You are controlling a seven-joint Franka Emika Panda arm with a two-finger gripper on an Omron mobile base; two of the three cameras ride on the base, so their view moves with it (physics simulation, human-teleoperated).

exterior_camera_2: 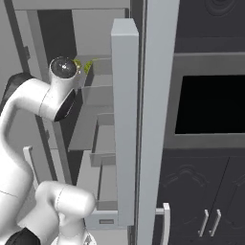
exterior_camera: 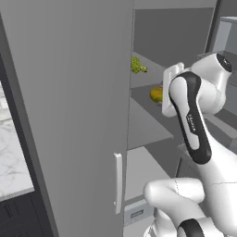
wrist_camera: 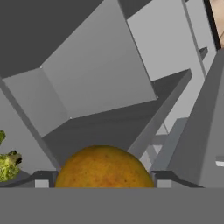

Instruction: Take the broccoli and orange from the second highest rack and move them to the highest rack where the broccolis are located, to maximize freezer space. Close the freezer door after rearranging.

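Hand view first: the orange (wrist_camera: 104, 167) sits right between my claw's (wrist_camera: 104, 181) two dark fingertips (wrist_camera: 41, 178), one on each side of it, low in the picture. I read the claw as spread wide around the fruit, but whether the pads actually press on it I cannot tell. The orange rests on a flat grey shelf (wrist_camera: 109, 127) inside the freezer (wrist_camera: 96, 74), with the grey back wall angled behind it. At the left edge of that view a lumpy yellow-green broccoli (wrist_camera: 8, 165) peeks in, apart from the orange.

From the left base view, the freezer door (exterior_camera: 69, 115) stands open as a tall grey panel filling the left half, its slim pale handle (exterior_camera: 118, 183) low on the edge. Past the door's edge I see the shelves: a broccoli (exterior_camera: 137, 65) lies farther back, and the orange (exterior_camera: 156, 94) nearer — partly hidden behind my white hand. The arm (exterior_camera: 192, 115) reaches in from the lower right.

Right base view shows the arm (exterior_camera_2: 43, 103) bent into the open freezer, with a speck of green broccoli (exterior_camera_2: 87, 65) just past the wrist joint on a high shelf. Dark kitchen cabinets (exterior_camera_2: 210, 191) stand to the right — well apart from the work.
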